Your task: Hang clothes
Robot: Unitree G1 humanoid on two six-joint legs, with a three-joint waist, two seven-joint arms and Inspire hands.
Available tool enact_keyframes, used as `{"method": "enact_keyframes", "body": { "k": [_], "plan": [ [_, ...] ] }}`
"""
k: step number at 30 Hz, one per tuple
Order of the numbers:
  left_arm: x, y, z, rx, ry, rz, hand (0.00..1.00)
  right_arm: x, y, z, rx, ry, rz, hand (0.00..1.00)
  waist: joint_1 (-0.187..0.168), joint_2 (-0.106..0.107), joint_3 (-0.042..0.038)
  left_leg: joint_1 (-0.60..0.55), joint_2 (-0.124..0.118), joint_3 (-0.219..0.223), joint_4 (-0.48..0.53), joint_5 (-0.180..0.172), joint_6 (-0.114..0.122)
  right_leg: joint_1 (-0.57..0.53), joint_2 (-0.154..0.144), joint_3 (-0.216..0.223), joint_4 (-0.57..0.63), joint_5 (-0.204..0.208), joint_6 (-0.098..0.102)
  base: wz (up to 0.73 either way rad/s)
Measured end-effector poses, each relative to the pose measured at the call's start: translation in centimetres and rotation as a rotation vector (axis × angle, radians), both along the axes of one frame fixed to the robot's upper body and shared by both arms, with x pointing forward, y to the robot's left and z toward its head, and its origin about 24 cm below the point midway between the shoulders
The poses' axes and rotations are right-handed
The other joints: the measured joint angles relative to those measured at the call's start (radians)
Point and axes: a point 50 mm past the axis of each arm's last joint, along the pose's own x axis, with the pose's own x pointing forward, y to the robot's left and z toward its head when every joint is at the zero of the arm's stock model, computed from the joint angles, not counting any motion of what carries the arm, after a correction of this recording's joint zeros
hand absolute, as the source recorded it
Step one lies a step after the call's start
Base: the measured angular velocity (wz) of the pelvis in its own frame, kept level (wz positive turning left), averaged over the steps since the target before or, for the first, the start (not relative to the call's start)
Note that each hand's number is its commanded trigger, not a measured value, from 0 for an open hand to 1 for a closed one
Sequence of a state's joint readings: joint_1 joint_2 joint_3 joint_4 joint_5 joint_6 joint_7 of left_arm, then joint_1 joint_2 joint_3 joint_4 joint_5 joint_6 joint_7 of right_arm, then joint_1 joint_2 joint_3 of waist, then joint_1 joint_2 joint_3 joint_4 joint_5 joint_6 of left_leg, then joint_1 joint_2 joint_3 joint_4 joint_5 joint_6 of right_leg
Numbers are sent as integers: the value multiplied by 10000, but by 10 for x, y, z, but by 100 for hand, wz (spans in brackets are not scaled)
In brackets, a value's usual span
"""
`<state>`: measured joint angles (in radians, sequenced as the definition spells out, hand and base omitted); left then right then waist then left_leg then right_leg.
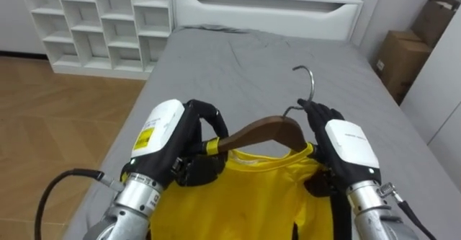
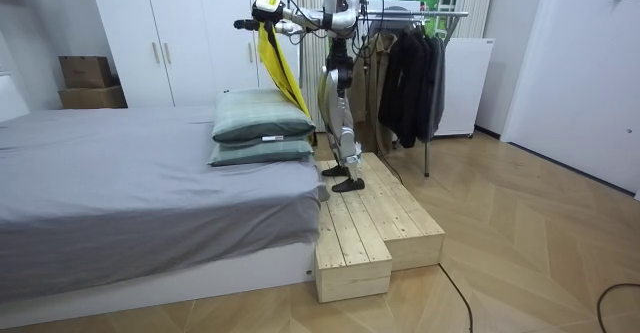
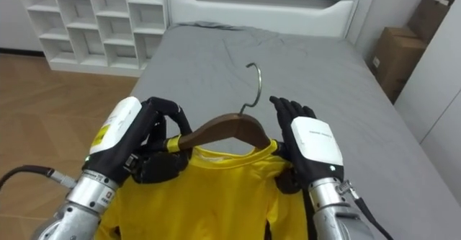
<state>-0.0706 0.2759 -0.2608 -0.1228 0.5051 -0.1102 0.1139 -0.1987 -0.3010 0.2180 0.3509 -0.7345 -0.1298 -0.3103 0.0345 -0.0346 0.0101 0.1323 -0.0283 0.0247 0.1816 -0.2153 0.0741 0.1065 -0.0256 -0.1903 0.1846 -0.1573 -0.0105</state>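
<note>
Grey bed (image 1: 252, 60) ahead. Brown wooden hanger (image 1: 263, 130) with yellow shirt (image 1: 245, 197), held level: left hand (image 1: 180, 143) fingers curled round 9 o'clock end; right hand (image 1: 346, 146) fingers straight, bracing 3 o'clock shoulder.

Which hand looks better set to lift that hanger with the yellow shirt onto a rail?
Probably the left hand: its fingers curl round one end of the wooden hanger, so it has the grip. The right hand only rests straight fingers against the other shoulder.
</note>
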Motion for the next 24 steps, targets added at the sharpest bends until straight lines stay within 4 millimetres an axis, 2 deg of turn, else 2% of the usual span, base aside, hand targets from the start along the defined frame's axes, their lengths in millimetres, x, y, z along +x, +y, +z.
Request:
{"method": "enact_keyframes", "body": {
  "k": [18,24],
  "plan": [
    [-1,-3,-1,-3,106,-141,100,-1,-6,-7,192,341,-413,100,-2,2,-1,15,-4,5,10,0,0,62,6,25,6,0,0,0],
    [1,4,0,-20,127,232,100,-1,-1,-7,261,302,-115,100,-27,3,-1,11,-4,9,17,0,0,63,6,24,6,0,0,0]
  ]
}}
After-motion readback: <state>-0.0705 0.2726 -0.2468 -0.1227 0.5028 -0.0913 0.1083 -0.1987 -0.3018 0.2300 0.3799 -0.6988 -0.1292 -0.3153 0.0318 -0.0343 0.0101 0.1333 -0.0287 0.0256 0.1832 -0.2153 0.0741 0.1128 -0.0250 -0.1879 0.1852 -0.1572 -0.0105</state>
